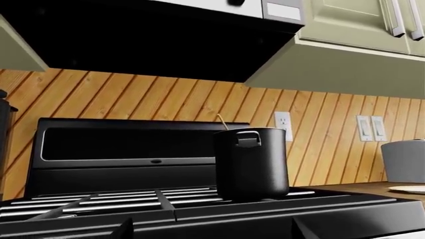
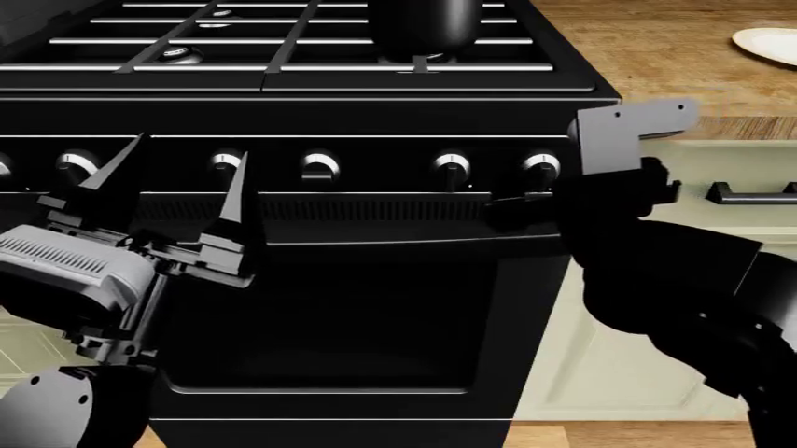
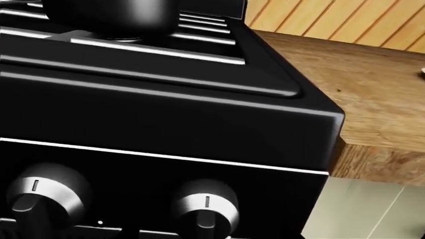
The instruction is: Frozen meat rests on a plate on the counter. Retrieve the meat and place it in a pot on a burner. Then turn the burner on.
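Left gripper (image 2: 174,182): fingers spread wide, empty, before oven door. Right gripper (image 2: 548,191): jaws hidden, state undeterminable, near rightmost knob (image 2: 540,166). Six knobs visible on stove front (image 2: 373,159). One black pot (image 1: 251,163) on right front grate; skewer tip (image 1: 222,121) protrudes above rim. One plate (image 2: 766,42) on counter (image 2: 660,51). No legible writing.

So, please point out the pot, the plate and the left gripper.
pot (image 1: 251,164), left wrist view, on its black side wall.
plate (image 2: 766,42), head view, on its white surface, at the right edge.
left gripper (image 2: 174,187), head view, midway between its fingertips.
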You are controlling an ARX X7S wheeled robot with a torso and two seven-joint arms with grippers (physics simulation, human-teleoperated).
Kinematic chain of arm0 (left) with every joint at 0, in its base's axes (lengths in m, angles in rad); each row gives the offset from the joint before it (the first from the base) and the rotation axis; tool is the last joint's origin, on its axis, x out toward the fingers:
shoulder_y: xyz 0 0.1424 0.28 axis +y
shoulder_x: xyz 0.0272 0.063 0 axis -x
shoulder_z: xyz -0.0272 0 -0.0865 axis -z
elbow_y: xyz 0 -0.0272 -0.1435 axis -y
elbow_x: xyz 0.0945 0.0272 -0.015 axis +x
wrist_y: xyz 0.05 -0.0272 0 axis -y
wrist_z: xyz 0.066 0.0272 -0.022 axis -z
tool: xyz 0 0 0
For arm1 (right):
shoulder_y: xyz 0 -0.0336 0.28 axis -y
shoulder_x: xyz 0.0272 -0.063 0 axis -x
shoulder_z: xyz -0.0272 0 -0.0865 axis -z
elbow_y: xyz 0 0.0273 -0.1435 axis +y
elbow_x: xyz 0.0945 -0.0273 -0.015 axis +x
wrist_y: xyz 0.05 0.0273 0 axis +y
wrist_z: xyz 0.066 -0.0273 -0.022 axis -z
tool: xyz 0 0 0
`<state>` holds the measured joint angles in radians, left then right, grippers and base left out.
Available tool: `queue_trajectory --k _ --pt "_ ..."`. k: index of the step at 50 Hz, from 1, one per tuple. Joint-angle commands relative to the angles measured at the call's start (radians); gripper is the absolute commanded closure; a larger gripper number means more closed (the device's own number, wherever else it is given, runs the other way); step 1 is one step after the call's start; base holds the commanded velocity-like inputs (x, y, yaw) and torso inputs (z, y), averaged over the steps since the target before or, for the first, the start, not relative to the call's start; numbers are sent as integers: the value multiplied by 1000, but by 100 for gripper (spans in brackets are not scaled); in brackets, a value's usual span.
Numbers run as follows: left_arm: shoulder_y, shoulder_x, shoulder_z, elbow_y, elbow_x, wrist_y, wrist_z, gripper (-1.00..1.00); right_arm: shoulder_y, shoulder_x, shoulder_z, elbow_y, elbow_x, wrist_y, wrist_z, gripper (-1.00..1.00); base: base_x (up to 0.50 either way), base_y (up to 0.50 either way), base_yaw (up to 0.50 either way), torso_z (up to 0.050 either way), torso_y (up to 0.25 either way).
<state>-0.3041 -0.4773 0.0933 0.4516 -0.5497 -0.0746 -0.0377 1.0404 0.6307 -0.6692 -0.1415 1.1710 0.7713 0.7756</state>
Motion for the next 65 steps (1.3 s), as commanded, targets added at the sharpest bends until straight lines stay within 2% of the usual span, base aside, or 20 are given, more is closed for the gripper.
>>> queue_trajectory --k 1,60,61,65 --pt "-1 -1 1 -4 -3 1 -1 -100 2 -13 -15 33 -19 -8 -30 -100 0 0 0 0 0" --pt "-4 -6 10 -16 -7 9 -5 -100 6 -44 -41 161 -96 -72 -112 -100 0 0 0 0 0" --pt "-4 -6 10 -17 -7 9 -5 -100 6 -44 -42 162 -96 -72 -114 100 0 0 0 0 0" --pt "-4 -7 11 -15 -8 9 -6 -100 7 -43 -45 158 -96 -70 -116 100 0 0 0 0 0"
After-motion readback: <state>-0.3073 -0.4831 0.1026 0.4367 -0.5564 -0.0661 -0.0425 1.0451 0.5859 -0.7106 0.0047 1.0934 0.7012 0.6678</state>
